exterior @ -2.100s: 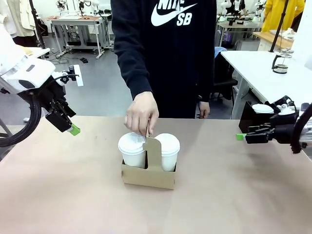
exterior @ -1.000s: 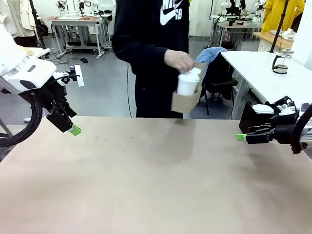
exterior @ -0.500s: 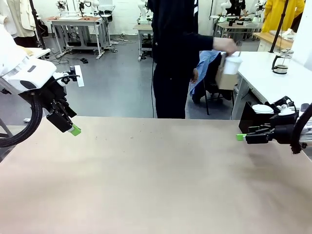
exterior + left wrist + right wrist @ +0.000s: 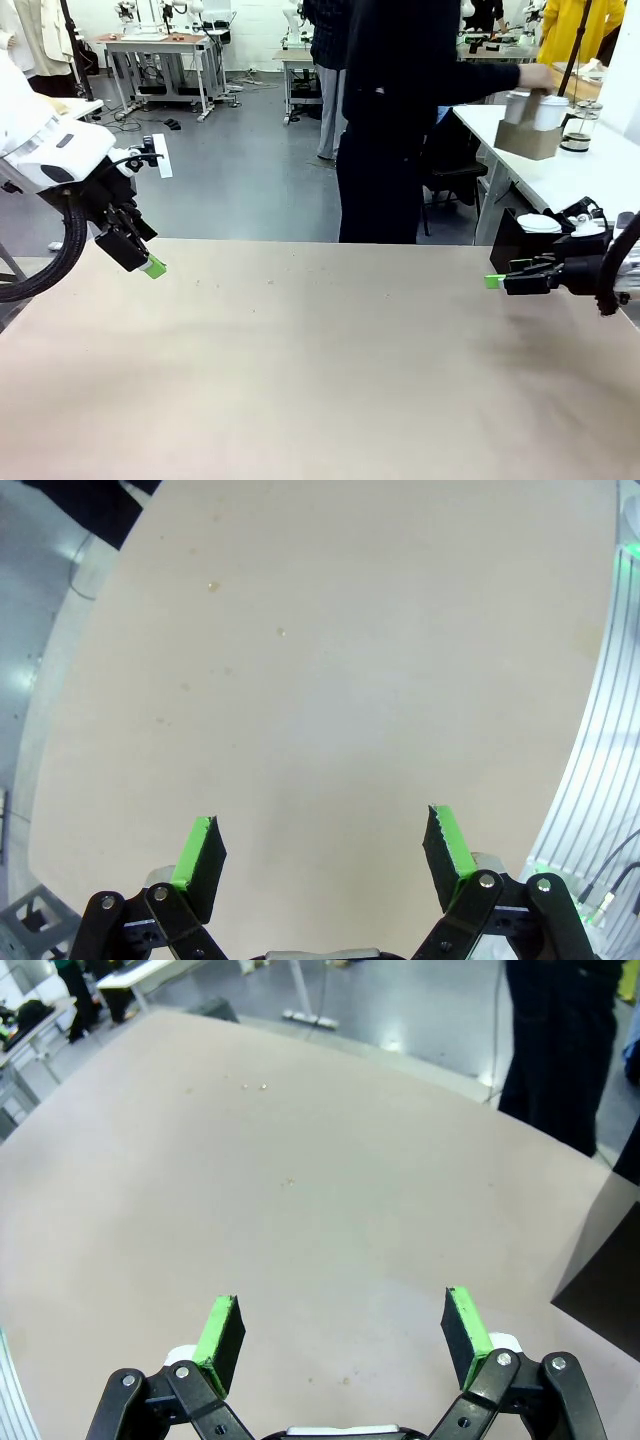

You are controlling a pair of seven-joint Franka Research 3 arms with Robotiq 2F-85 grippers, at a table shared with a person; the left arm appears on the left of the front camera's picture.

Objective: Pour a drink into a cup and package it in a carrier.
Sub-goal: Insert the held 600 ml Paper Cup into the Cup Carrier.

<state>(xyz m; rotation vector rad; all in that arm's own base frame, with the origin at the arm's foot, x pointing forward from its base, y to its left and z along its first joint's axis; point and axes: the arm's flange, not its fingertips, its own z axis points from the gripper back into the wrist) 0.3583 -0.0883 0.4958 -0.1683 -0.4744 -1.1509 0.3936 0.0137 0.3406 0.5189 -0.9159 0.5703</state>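
No readable print from my seat. Left pincer (image 4: 150, 266) hangs over left edge of bench (image 4: 320, 380), jaws spread wide, nothing between. Person (image 4: 400, 120) stands beyond far edge, arm stretched right. Their hand (image 4: 537, 76) holds carrier (image 4: 528, 138) with cup (image 4: 549, 112) over white side table (image 4: 560, 170), well beyond right pincer (image 4: 492, 281). Right pincer also spread, empty. Black box (image 4: 520, 238) just behind it.
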